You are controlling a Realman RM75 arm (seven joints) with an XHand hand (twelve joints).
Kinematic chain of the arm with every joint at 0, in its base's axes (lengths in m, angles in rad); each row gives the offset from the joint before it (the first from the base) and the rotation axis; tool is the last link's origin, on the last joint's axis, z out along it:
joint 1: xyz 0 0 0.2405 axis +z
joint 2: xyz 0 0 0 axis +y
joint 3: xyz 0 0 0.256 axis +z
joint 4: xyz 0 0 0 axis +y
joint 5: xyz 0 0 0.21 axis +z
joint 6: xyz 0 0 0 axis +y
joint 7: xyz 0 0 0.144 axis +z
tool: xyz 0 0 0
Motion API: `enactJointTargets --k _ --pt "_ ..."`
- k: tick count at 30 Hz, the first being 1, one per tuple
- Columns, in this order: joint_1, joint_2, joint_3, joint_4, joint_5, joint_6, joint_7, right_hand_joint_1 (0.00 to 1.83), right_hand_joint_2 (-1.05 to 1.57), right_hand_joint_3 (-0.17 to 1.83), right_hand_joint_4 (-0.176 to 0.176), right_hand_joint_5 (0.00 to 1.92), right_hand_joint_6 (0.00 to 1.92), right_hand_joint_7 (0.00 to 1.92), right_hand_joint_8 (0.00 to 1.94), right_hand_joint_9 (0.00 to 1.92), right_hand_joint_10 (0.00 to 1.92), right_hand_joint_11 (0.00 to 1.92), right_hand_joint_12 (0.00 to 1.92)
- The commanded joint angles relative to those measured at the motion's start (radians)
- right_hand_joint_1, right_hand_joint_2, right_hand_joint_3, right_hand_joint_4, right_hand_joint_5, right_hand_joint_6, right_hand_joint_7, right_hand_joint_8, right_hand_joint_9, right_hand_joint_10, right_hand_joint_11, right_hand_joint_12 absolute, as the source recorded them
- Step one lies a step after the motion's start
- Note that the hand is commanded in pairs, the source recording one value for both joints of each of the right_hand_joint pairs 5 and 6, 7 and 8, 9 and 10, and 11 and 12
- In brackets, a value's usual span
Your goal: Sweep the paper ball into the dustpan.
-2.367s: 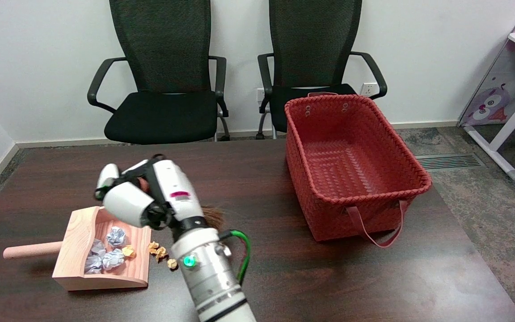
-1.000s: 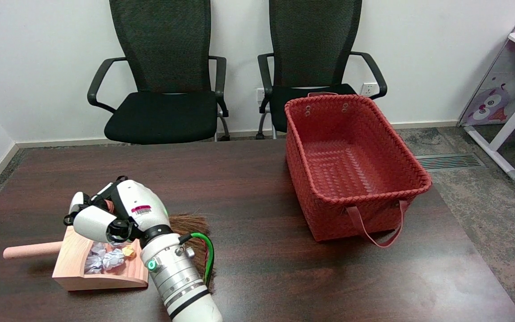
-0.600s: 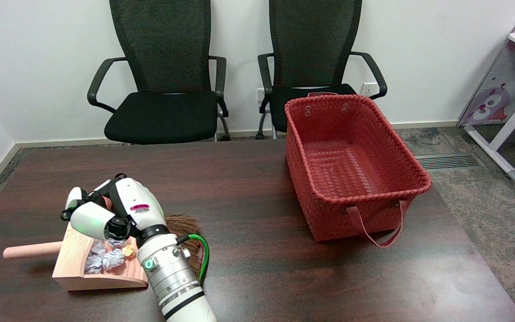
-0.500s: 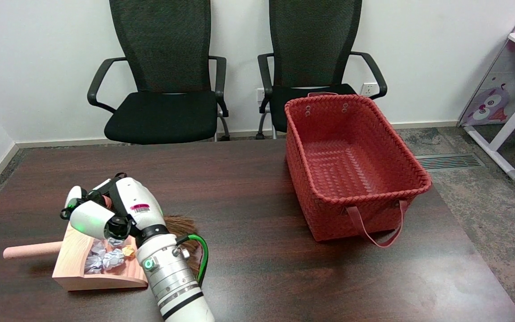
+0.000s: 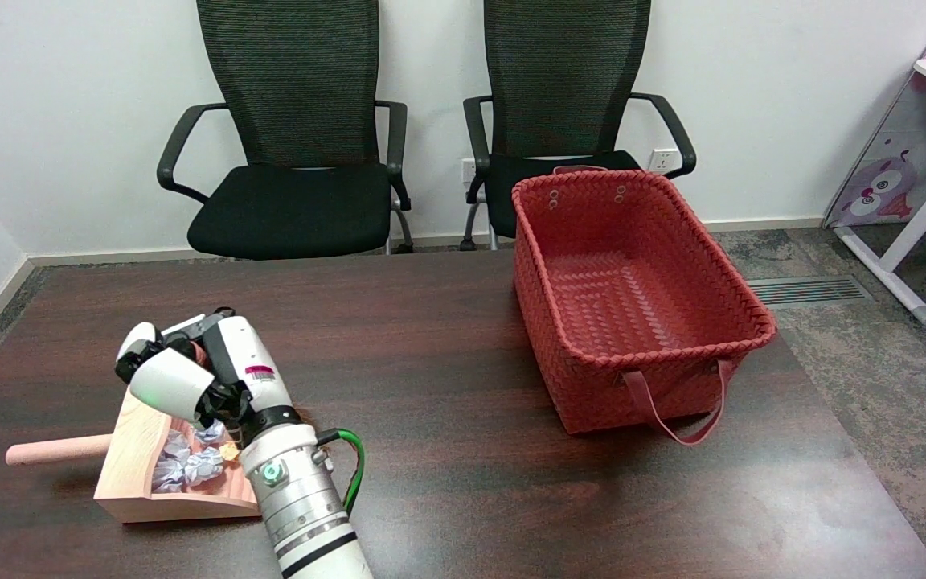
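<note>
A wooden dustpan (image 5: pixel 135 462) lies at the table's near left, its round handle (image 5: pixel 53 450) pointing left. Inside it lie several crumpled white paper balls (image 5: pixel 188 465) and a small yellow scrap (image 5: pixel 230 453). My right hand (image 5: pixel 190 370) hovers over the pan's open right side, fingers curled around the pinkish handle of a small brush (image 5: pixel 199 355). The brush's bristles are hidden behind my wrist and forearm. No paper shows on the bare table beside the pan.
A large red woven basket (image 5: pixel 740 310) with a strap handle stands on the table's right half. Two black office chairs (image 5: pixel 294 185) stand behind the far edge. The dark wooden table (image 5: pixel 447 354) runs between pan and basket.
My hand has moved left from beside the pan to over its mouth. The yellow scraps that lay on the table are gone from there. The brown bristles have slipped behind my arm.
</note>
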Motion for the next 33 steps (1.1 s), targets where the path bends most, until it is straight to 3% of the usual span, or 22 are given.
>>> enactJointTargets --k 1,6,11,26,33 --pt "0.153 0.032 -0.184 0.151 0.280 -0.143 0.446 0.49 0.87 1.34 0.002 1.92 1.92 1.92 1.92 1.92 1.92 1.92 1.92" --pt "0.161 0.066 -0.202 0.094 0.292 -0.134 0.569 0.53 0.77 1.29 0.000 1.92 1.92 1.92 1.92 1.92 1.92 1.92 1.92" --pt "0.152 0.151 -0.266 -0.059 0.355 -0.112 0.674 0.56 0.75 1.25 -0.002 1.92 1.92 1.92 1.92 1.92 1.92 1.92 1.92" --pt "0.083 0.375 -0.338 -0.475 0.431 -0.123 0.671 0.54 0.95 1.16 -0.004 1.92 1.92 1.92 1.92 1.92 1.92 1.92 1.92" --pt "0.056 0.454 -0.371 -0.590 0.512 -0.161 0.674 0.56 0.94 1.18 -0.002 1.92 1.92 1.92 1.92 1.92 1.92 1.92 1.92"
